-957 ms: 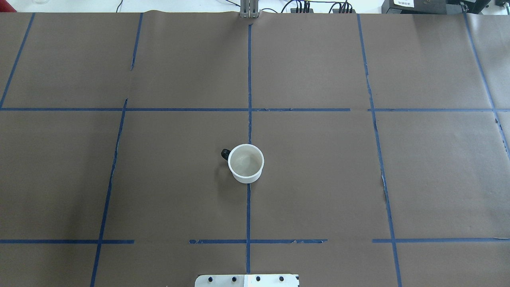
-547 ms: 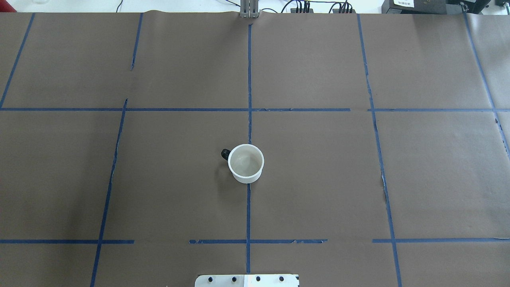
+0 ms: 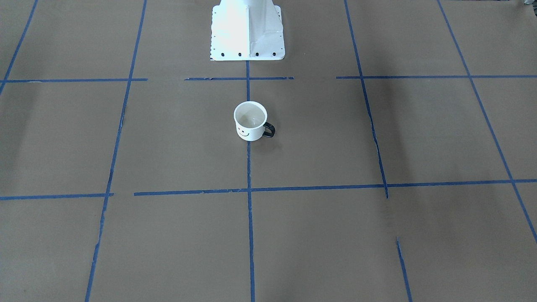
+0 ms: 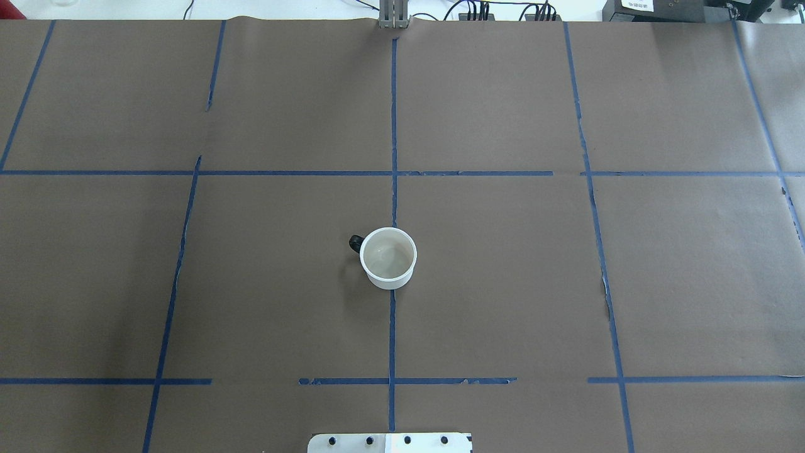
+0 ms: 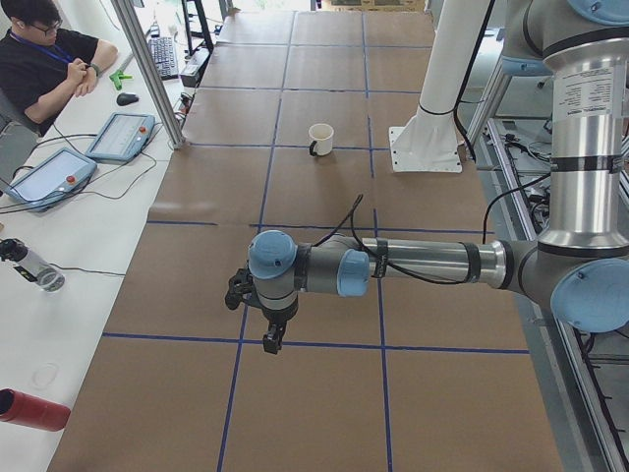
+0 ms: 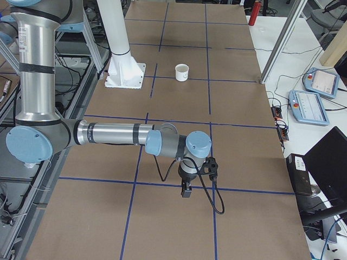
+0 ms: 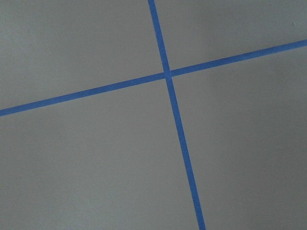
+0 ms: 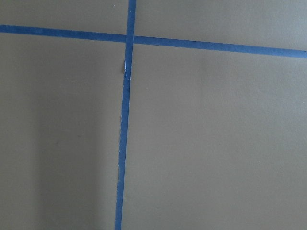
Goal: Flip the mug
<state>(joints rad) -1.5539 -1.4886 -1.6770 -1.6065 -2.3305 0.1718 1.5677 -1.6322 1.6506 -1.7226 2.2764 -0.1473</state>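
The white mug [image 4: 388, 258] stands upright, mouth up, on the brown paper near the table's middle, on the blue centre tape line. Its black handle points to the left in the overhead view. The smiley face shows in the front-facing view [image 3: 250, 126]. The mug also shows in the exterior left view [image 5: 320, 139] and the exterior right view [image 6: 182, 72]. The left gripper [image 5: 273, 339] hangs over the table's left end, far from the mug. The right gripper [image 6: 186, 190] hangs over the right end, also far away. I cannot tell whether either is open or shut. Both wrist views show only paper and tape.
The white robot pedestal [image 3: 247, 29] stands just behind the mug. An operator [image 5: 44, 59] sits at the side bench with tablets [image 5: 120, 136] and a red bottle [image 5: 34, 408]. A metal post [image 5: 147, 69] stands at the table's far edge.
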